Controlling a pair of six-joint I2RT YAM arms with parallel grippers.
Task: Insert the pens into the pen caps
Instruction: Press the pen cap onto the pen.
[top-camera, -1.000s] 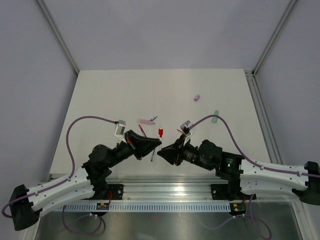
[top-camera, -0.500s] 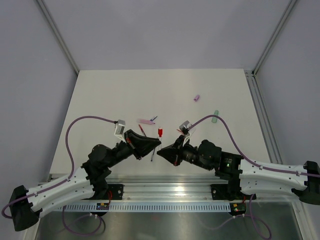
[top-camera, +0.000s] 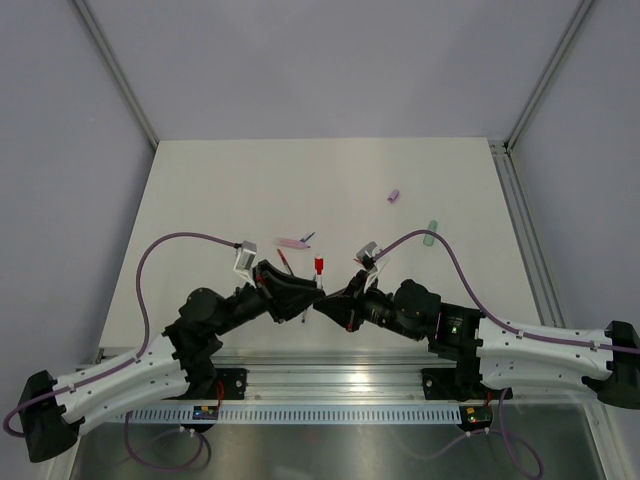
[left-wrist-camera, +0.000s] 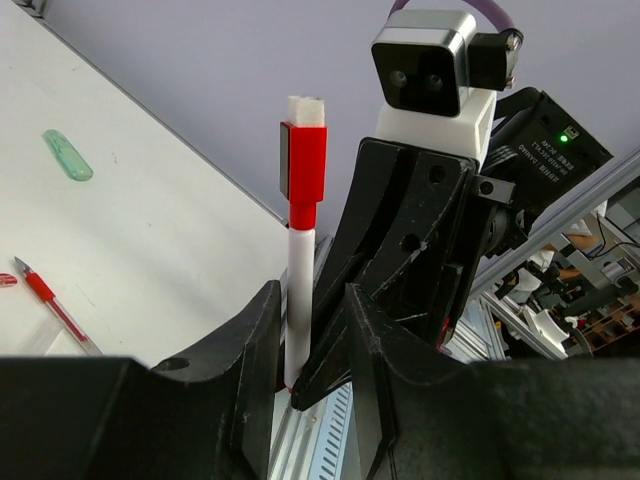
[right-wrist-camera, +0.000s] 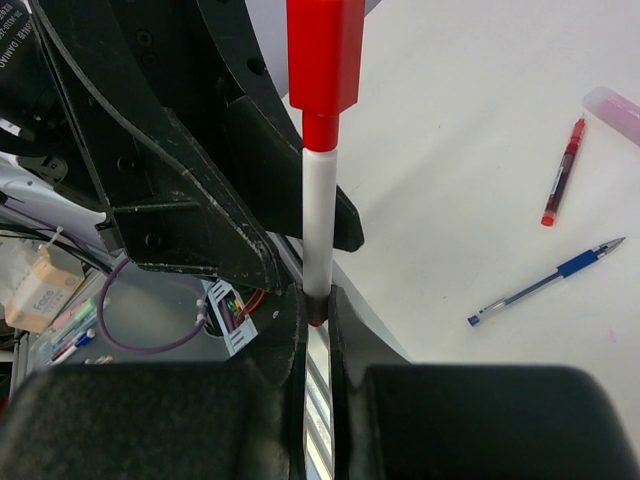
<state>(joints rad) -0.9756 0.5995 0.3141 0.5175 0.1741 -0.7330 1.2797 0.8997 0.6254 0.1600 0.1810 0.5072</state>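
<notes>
As the right end effector (right-wrist-camera: 317, 305) pinches the pen (right-wrist-camera: 318, 230), the left end effector (left-wrist-camera: 310, 312) (spread) flanks it.

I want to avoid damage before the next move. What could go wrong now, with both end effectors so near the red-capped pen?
1. The right end effector pinches the red-capped pen only at its lowest end, so the long free barrel may tilt or slip.
2. The left end effector has fingers flanking the same pen, crowded against the right one. A small move might make them collide or bend the pen.
</notes>
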